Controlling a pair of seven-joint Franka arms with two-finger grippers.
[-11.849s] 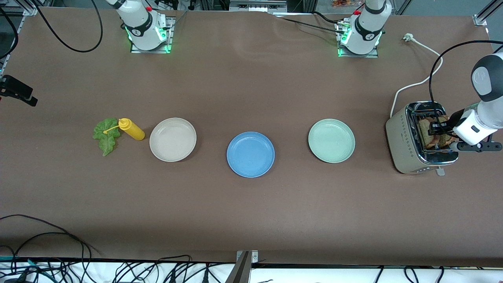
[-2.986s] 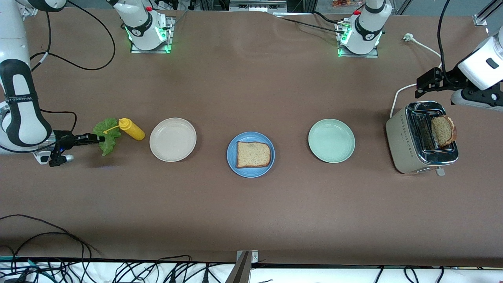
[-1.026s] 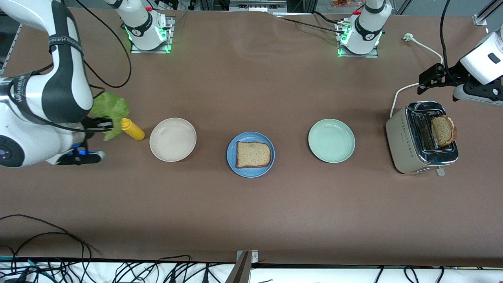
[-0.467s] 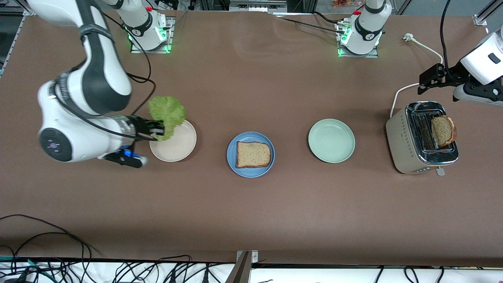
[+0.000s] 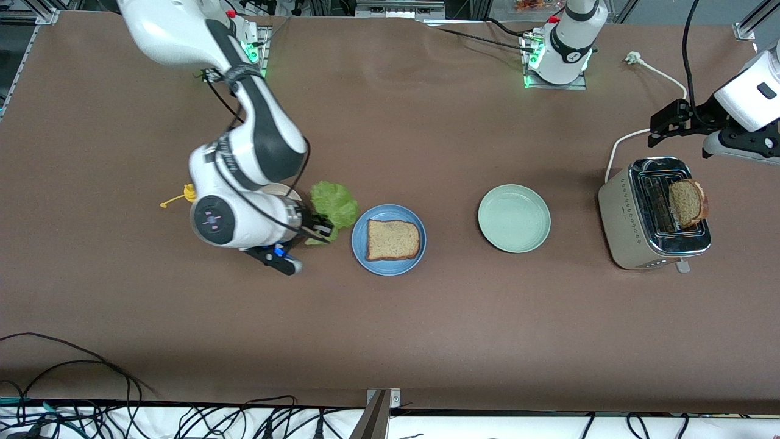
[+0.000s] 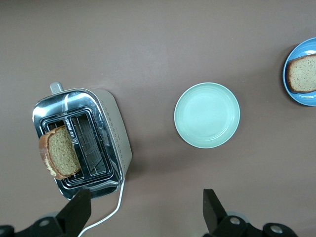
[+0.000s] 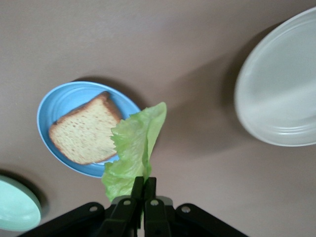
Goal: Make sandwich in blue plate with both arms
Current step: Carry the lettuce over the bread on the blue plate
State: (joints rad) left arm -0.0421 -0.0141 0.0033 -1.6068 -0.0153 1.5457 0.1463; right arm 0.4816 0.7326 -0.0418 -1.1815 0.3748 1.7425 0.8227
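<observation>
Right gripper (image 5: 321, 230) pinched tight on the stem end of the lettuce leaf (image 5: 334, 206), carried in the air over bare table between the beige-white plate (image 7: 284, 89) and the blue plate (image 5: 389, 239). The leaf hangs loose from the fingers and, in the right wrist view, its free tip overlaps the edge of the bread slice (image 5: 393, 239) lying flat in the blue plate. Left gripper (image 5: 665, 124) waits with jaws wide and nothing in them, over the table just past the toaster (image 5: 653, 213); a second bread slice (image 5: 688, 203) stands up out of the slot. Pale green plate (image 5: 514, 219) bare, between blue plate and toaster. Yellow squeeze bottle (image 5: 189, 194) mostly hidden by the right arm. Step in hand, as I read it: lay the leaf on the bread. To do it well: carry on until the pinch point is over the slice's middle, come down low so the floppy leaf drapes rather than drops, then release; let go too high or too early and it will likely slide onto the rim or the table.
</observation>
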